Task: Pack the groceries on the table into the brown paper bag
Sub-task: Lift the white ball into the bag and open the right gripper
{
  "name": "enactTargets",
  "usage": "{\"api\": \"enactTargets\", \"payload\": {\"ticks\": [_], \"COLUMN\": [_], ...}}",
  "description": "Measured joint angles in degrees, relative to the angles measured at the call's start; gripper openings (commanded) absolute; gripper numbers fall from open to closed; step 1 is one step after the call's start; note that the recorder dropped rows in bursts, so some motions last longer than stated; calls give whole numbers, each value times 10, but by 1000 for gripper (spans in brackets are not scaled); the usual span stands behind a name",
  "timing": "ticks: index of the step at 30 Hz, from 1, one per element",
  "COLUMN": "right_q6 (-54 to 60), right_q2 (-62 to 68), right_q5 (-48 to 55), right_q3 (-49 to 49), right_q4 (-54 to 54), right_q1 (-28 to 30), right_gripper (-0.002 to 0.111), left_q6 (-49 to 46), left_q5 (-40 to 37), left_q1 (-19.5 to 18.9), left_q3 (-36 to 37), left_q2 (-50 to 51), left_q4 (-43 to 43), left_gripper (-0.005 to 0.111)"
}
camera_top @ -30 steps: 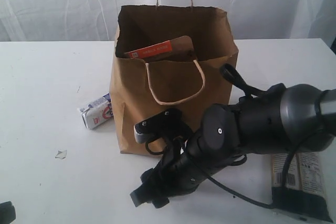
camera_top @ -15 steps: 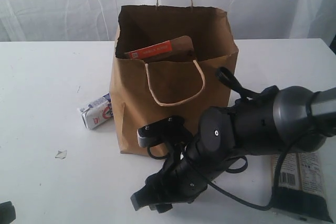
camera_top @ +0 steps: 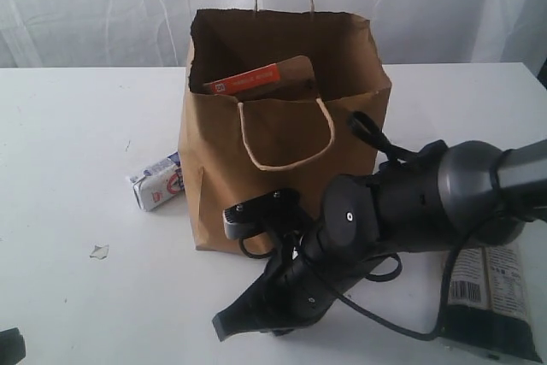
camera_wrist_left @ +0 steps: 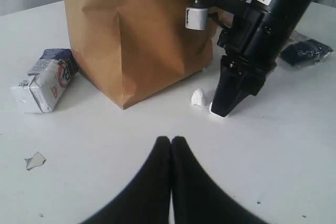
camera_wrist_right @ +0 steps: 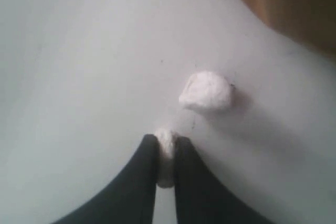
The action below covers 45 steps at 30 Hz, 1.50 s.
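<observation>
Brown paper bag point(camera_top: 214, 168), white table point(camera_top: 68, 151), pale curtain point(camera_top: 102, 6)

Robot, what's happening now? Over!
Left jaws shut, empty. Right jaws shut on white crumb, beside the paper bag. Carton and blue packet not bagged.

Soft, even light. In the exterior view the curtain point(camera_top: 102, 6) across the top and the table point(camera_top: 68, 168) wash out nearly to one white. The bag point(camera_top: 256, 185) is dark inside and throws a faint shadow at its foot. The left wrist view is fairly sharp, the left gripper point(camera_wrist_left: 171, 139) a featureless black. The right wrist view is soft throughout: the lump point(camera_wrist_right: 206, 91) is blurred, with a grey shadow beside it, and the crumb point(camera_wrist_right: 167, 161) pinched in the right gripper point(camera_wrist_right: 167, 140) is smeared.
</observation>
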<state>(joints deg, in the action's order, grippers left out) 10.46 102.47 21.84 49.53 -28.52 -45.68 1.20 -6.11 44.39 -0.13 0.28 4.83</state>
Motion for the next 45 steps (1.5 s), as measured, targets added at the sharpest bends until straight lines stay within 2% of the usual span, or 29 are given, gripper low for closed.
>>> {"api": "enactTargets", "payload": {"ticks": [11, 16, 21, 26, 31, 35, 38, 40, 42, 44, 45], "right_q6": [-2, -15, -24, -71, -123, -133, -135, -135, -135, -135, -135], "right_q2": [-155, -302, -455, -520, -523, -461, -353, -291, -247, -220, -215], "right_q5": [-8, -4, 10, 19, 21, 31, 65, 84, 104, 116, 120], "right_q3": [-79, -138, -145, -95, -9, 83, 160, 194, 219, 229, 232], "right_q4": [1, 1, 19, 94, 229, 306, 337, 341, 345, 347, 347], "right_q1": [-24, -29, -29, -16, 30, 86, 116, 125, 129, 130, 130], "right_gripper": [1, 1, 1, 1, 1, 1, 1, 9, 40, 61, 63], "left_q6": [0, 0, 0, 0, 0, 0, 0, 0, 0, 0, 0], "left_q5": [0, 0, 0, 0, 0, 0, 0, 0, 0, 0, 0], "left_q1": [0, 0, 0, 0, 0, 0, 0, 0, 0, 0, 0], "left_q3": [0, 0, 0, 0, 0, 0, 0, 0, 0, 0, 0], "left_q2": [0, 0, 0, 0, 0, 0, 0, 0, 0, 0, 0], "left_q4": [0, 0, 0, 0, 0, 0, 0, 0, 0, 0, 0], "left_gripper": [0, 0, 0, 0, 0, 0, 0, 0, 0, 0, 0]}}
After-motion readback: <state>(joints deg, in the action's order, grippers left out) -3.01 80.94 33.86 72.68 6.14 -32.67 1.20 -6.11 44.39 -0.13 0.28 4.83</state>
